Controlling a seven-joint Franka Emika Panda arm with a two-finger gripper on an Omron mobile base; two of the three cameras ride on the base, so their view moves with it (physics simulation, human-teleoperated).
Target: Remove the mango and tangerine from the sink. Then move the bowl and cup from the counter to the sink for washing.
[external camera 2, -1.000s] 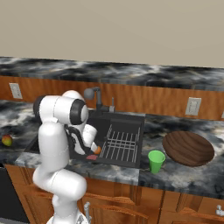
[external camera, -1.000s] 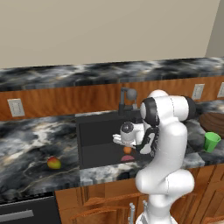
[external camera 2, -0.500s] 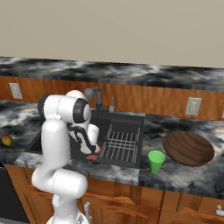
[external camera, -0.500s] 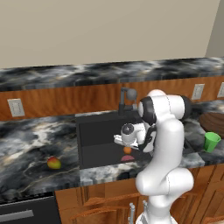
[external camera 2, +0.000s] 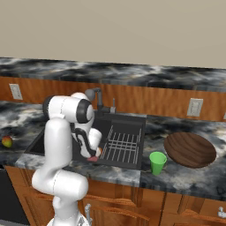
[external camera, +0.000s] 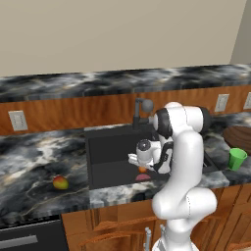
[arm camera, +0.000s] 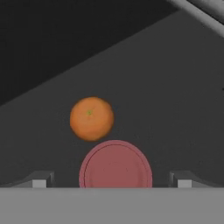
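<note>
White, smooth, rounded arm (external camera: 184, 162) segments with dark joint bands; the gripper (external camera: 142, 170) looks mostly white too.

A plain beige wall (external camera: 122, 34) rises above a black-and-white marbled backsplash ledge (external camera: 98, 81). Below it runs a warm wood panel (external camera 2: 150, 99) carrying white outlets (external camera: 18, 120); 3 show in the left base view. The marbled countertop (external camera: 34, 157) sits on wooden cabinets (external camera 2: 185, 212) with metal handles (external camera 2: 220, 212). Lighting is even and soft.
</note>
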